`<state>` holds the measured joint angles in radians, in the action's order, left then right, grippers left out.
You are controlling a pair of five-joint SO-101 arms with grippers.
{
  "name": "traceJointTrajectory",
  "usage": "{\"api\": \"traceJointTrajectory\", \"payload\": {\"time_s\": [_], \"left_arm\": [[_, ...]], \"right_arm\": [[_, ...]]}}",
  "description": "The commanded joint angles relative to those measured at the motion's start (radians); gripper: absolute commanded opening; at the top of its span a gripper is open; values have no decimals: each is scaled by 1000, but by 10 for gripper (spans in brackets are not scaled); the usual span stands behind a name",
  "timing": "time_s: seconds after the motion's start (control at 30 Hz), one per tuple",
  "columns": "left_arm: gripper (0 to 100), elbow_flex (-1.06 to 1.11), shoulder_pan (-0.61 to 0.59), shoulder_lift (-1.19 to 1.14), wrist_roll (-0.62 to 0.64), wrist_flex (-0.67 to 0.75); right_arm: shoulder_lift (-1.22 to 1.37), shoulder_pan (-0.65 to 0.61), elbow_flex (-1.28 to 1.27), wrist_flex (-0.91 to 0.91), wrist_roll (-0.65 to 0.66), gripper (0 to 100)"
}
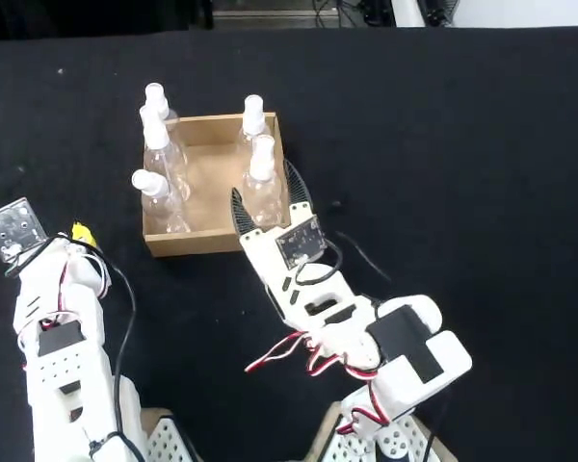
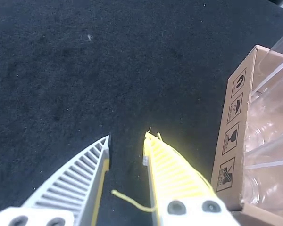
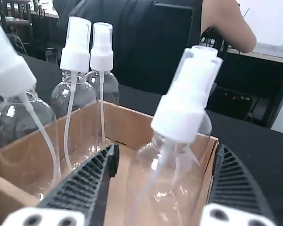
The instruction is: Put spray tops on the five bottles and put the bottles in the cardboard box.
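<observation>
The cardboard box stands on the black table left of centre, and several clear bottles with white spray tops stand upright inside it. My right gripper is open, its black fingers on either side of the bottle in the box's near right corner without touching it. In the right wrist view that bottle sits between the fingers of the right gripper, with other bottles behind it. My left gripper hangs mostly shut and empty over bare table, just left of the box.
The left arm stands at the table's near left corner and the right arm's body at near centre. A black cable lies right of the box. Wide black tabletop stretches to the right and behind.
</observation>
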<state>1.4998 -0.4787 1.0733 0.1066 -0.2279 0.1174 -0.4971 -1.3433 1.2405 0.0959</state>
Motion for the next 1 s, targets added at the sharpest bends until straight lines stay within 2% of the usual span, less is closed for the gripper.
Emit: {"api": "traceJointTrajectory", "payload": {"time_s": [0.0, 0.3, 0.97], "left_arm": [[105, -15, 5, 12, 0, 20], [105, -15, 7, 12, 0, 20], [105, 21, 10, 12, 5, 98]], "right_arm": [[-61, 9, 1, -9, 3, 273], [-71, 49, 4, 0, 6, 273], [-507, 55, -200, -9, 0, 273]]}}
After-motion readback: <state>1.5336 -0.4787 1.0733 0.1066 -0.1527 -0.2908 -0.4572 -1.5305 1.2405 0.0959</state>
